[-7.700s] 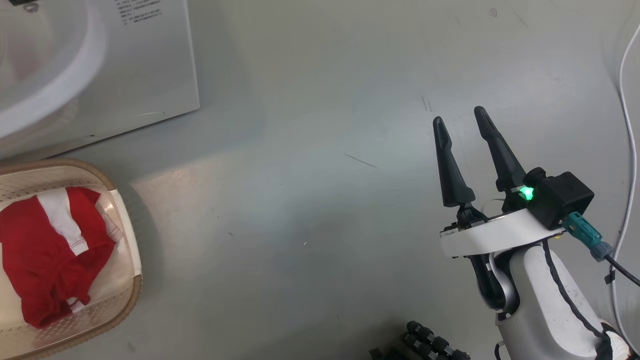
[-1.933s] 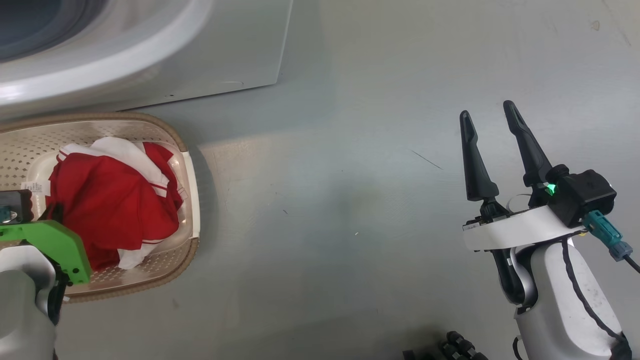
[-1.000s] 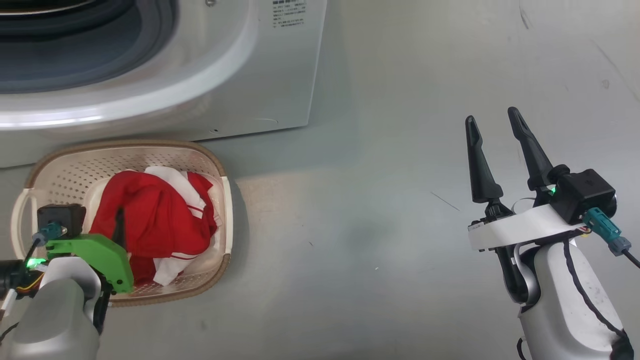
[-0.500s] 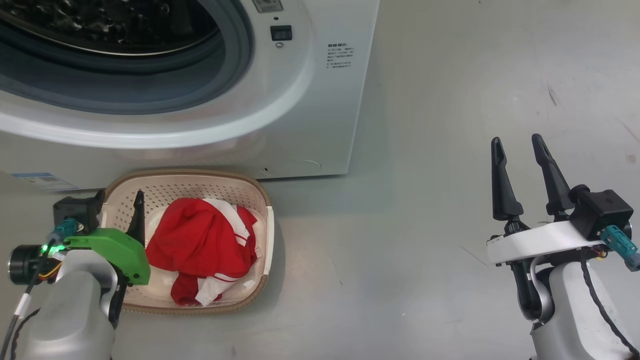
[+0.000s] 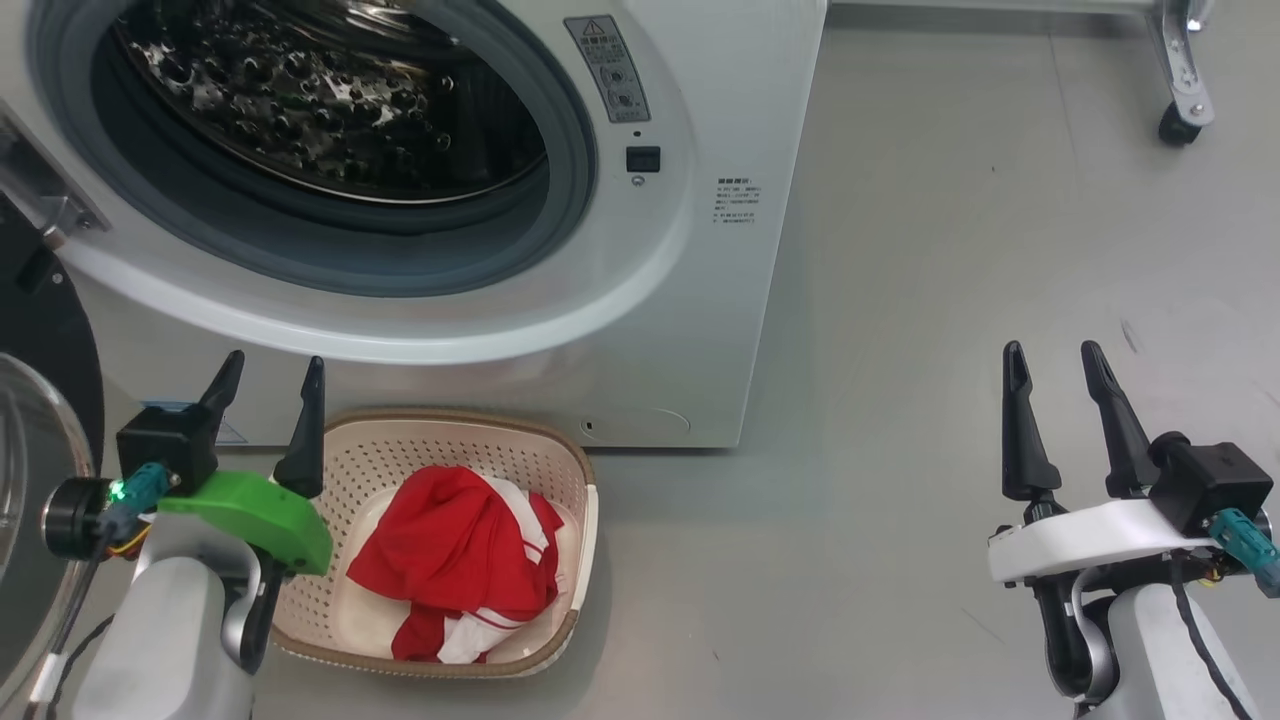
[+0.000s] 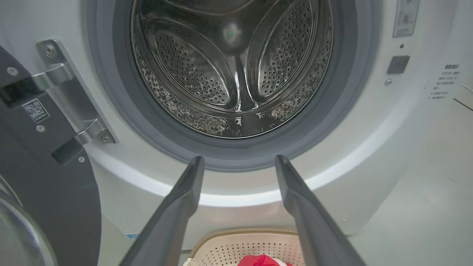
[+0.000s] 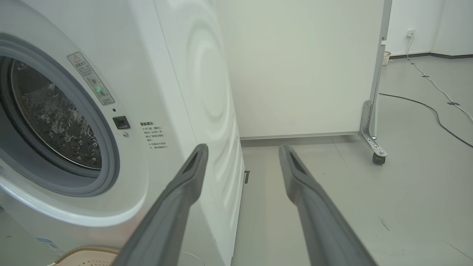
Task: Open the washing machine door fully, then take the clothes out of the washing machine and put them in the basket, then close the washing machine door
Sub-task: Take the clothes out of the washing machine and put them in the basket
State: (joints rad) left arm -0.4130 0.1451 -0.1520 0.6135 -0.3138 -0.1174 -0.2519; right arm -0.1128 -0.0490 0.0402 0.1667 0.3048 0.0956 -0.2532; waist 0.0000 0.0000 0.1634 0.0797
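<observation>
Under the bared drum, your basket holds the clothes — set at the foot of the washing machine, likely for a short drop; left gripper and right gripper gape wide, empty; washing machine door hangs open — shut it next.

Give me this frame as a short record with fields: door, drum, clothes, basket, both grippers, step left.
washing machine door: swung open, at left
drum: bare dimpled steel
clothes: red, heaped in the basket
basket: on the floor before the washing machine
left gripper: jaws open, empty, by the basket's left rim
right gripper: jaws open, empty, over the floor
step left: close the door
</observation>
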